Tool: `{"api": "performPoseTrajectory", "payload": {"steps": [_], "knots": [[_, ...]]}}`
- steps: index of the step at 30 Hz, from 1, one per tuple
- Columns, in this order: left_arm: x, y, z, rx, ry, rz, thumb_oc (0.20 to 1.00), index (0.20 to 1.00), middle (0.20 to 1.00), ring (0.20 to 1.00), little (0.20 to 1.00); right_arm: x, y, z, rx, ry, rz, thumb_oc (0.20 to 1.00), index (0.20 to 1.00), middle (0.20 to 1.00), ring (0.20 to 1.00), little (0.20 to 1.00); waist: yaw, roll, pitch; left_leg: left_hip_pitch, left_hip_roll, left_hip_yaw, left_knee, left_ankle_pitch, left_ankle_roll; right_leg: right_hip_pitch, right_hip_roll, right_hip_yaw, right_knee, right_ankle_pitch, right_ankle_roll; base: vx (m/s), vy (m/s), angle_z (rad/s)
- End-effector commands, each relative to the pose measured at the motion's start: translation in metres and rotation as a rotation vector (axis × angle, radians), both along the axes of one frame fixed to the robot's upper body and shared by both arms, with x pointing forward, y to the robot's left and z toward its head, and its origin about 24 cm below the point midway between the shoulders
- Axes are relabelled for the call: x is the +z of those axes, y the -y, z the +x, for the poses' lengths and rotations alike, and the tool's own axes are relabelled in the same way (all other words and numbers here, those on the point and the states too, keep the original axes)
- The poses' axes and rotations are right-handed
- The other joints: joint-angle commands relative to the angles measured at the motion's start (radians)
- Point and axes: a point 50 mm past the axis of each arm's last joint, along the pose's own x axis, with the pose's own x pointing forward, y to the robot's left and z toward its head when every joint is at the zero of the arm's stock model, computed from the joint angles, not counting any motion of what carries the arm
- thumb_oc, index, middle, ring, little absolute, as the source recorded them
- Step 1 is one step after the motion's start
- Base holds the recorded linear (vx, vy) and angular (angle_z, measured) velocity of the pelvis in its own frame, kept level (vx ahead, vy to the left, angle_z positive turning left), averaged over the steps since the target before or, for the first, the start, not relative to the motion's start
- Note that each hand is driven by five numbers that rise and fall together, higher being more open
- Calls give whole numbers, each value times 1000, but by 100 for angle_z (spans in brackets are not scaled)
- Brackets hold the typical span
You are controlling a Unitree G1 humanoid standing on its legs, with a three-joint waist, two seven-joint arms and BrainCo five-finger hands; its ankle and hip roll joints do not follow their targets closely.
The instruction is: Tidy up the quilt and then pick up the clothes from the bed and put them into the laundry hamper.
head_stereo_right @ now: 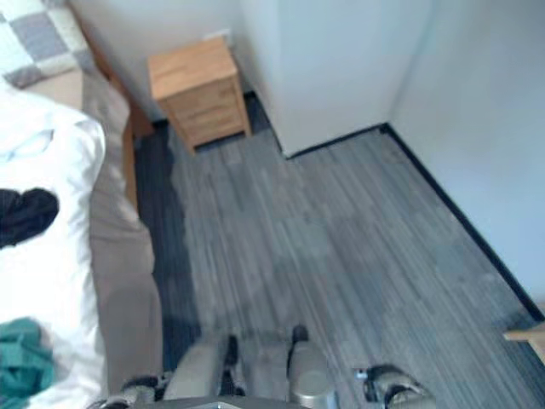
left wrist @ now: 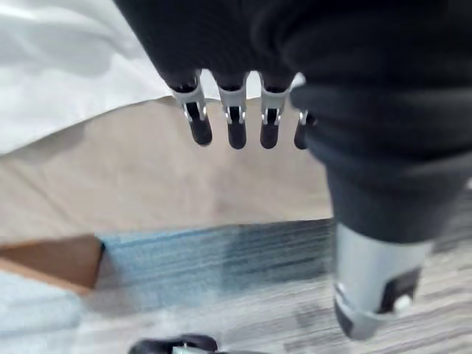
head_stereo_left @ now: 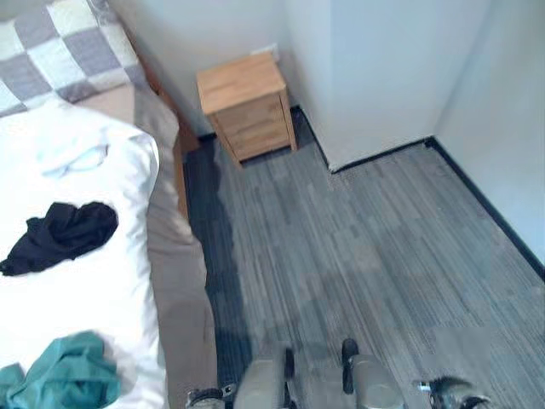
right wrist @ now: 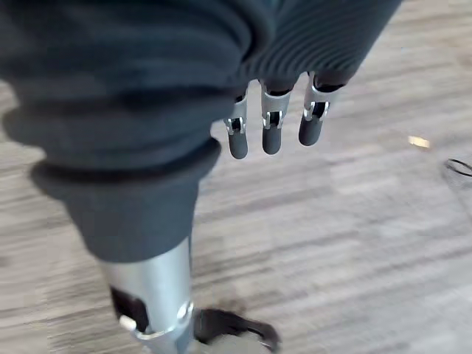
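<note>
Looking down from the robot's head, a bed with a white quilt (head_stereo_left: 102, 273) runs along the left side, and a grey striped carpet floor (head_stereo_left: 383, 256) takes up the rest of the room. A crumpled black garment (head_stereo_left: 61, 235) lies on the quilt about midway along the visible part of the bed. A crumpled teal garment (head_stereo_left: 61, 373) lies on the quilt nearer the robot, at the lower left corner, well apart from the black one. A beige sheet (head_stereo_left: 174, 273) hangs down the side of the bed below the quilt's edge. At the head of the bed rests a grey and white checked pillow (head_stereo_left: 64, 47). A small light wooden bedside cabinet (head_stereo_left: 245, 104) stands on the floor against the white wall (head_stereo_left: 375, 68), just beside the head of the bed.

From its wrist camera, the left hand (left wrist: 236, 118) hangs beside the bed's beige side with fingers straight and relaxed, holding nothing. From the other wrist camera, the right hand (right wrist: 271, 125) hangs above the carpet, fingers likewise straight and loose, holding nothing. Both garments lie on the quilt, in neither hand.
</note>
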Motion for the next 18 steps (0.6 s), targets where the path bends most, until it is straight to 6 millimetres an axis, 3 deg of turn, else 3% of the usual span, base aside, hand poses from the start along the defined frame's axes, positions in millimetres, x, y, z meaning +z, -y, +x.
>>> {"api": "performPoseTrajectory", "payload": {"steps": [1,3,4,6,7,8,9,10,13,15,18], "knots": [[4,2,10,-47,78,54,1000,1000,1000,1000,1000,-1,13,-19,-104,-25,-12,1000,1000,1000,1000,1000,35,-15,50,-72,-111,125,283,-136,-19,55,-71,-7,-151,102,139,226,37,-10],[4,-2,8,-31,79,21,1000,1000,1000,1000,1000,0,14,-17,-94,-28,-17,1000,1000,1000,1000,1000,44,-22,64,-184,-115,166,312,-158,-14,60,-70,11,-134,89,135,268,-11,-34],[3,-1,10,6,89,-30,1000,1000,1000,1000,1000,0,15,-18,-68,-43,-21,1000,1000,1000,1000,1000,50,-22,73,-253,-11,131,134,-157,-4,57,-54,15,-92,68,118,265,-42,-40],[5,-1,13,-2,97,-8,1000,1000,1000,1000,1000,0,15,-20,-57,-53,-25,1000,1000,1000,1000,1000,49,-15,74,-234,52,104,-32,-143,3,59,-50,9,-70,52,113,295,17,-50],[6,-3,17,-20,106,18,1000,1000,1000,1000,1000,0,17,-21,-54,-56,-29,1000,1000,1000,1000,1000,44,5,72,-128,111,86,-338,-116,12,73,-38,0,-76,33,116,466,229,-44],[8,-6,22,-33,110,36,1000,1000,1000,1000,1000,0,17,-21,-52,-63,-37,1000,1000,1000,1000,1000,48,51,69,9,160,70,-864,-79,20,108,-4,-1,-105,11,138,592,367,-27],[8,-5,22,-47,100,26,1000,1000,1000,1000,1000,-1,16,-25,-64,-84,-43,1000,1000,1000,1000,1000,56,86,57,112,171,67,-1179,-59,6,145,26,7,-146,-2,163,723,451,-53],[6,2,19,-38,73,32,1000,1000,1000,1000,1000,-2,18,-34,-87,-108,-54,1000,1000,1000,1000,1000,65,106,54,185,162,86,-1383,-50,-10,200,40,16,-180,-12,179,574,340,-48],[2,6,9,-39,47,34,1000,1000,1000,1000,1000,-4,19,-45,-88,-146,-72,1000,1000,1000,1000,1000,72,107,48,196,158,104,-1473,-59,-9,261,39,22,-189,-41,191,391,257,-4],[1,6,6,-47,44,34,1000,1000,1000,1000,1000,-5,19,-47,-75,-155,-77,1000,1000,1000,1000,1000,73,105,44,193,162,110,-1466,-63,-7,271,36,23,-182,-56,193,385,291,-8],[2,1,4,-62,50,36,1000,1000,1000,1000,1000,-8,14,-55,-56,-185,-77,1000,1000,1000,1000,1000,92,90,-13,186,169,136,-1374,-87,18,337,21,31,-114,-119,213,536,356,3]]}}
